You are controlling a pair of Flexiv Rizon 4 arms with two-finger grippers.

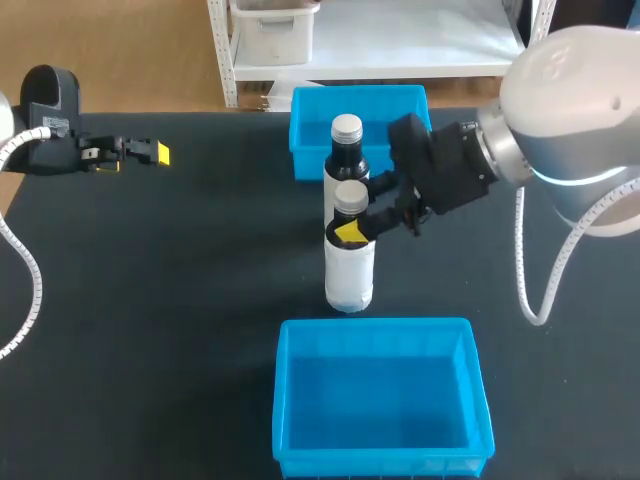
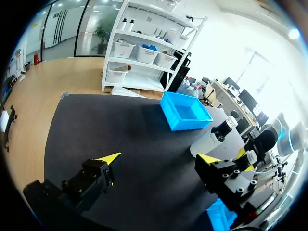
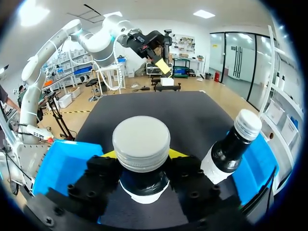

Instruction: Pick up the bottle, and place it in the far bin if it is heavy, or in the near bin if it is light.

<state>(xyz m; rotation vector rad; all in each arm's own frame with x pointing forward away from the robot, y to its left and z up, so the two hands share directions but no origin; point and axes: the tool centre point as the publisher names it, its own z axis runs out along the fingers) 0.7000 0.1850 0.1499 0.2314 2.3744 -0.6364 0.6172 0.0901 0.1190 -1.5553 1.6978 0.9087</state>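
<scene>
The gripped bottle point(image 1: 349, 270) is seen upright between the far bin point(image 1: 308, 140) and the near bin point(image 1: 385, 462), its long axis vertical. Its dark neck is taken from two sides by the right gripper point(image 1: 352, 230), which is brought in from the right at neck height. In the right wrist view the grey cap point(image 3: 141, 142) is framed directly between the yellow fingertips point(image 3: 109, 154), which are closed against the neck just under it. The grip is judged to be made, narrow and horizontal across the upright axis. Whether the base is resting on the black table point(image 1: 200, 250) or is just off it cannot be told.

A second bottle point(image 1: 346, 150) of the same kind is found just behind, close beside the fingers on the far-bin side, and apparently untouched. The left gripper point(image 1: 135, 155) is seen well apart at the table's left, its fingers wide open and nothing held.

A straight vertical lift is judged to be called for, since the weight must be felt before a bin is chosen. The neighbouring bottle could be knocked by any drift toward the far bin.
</scene>
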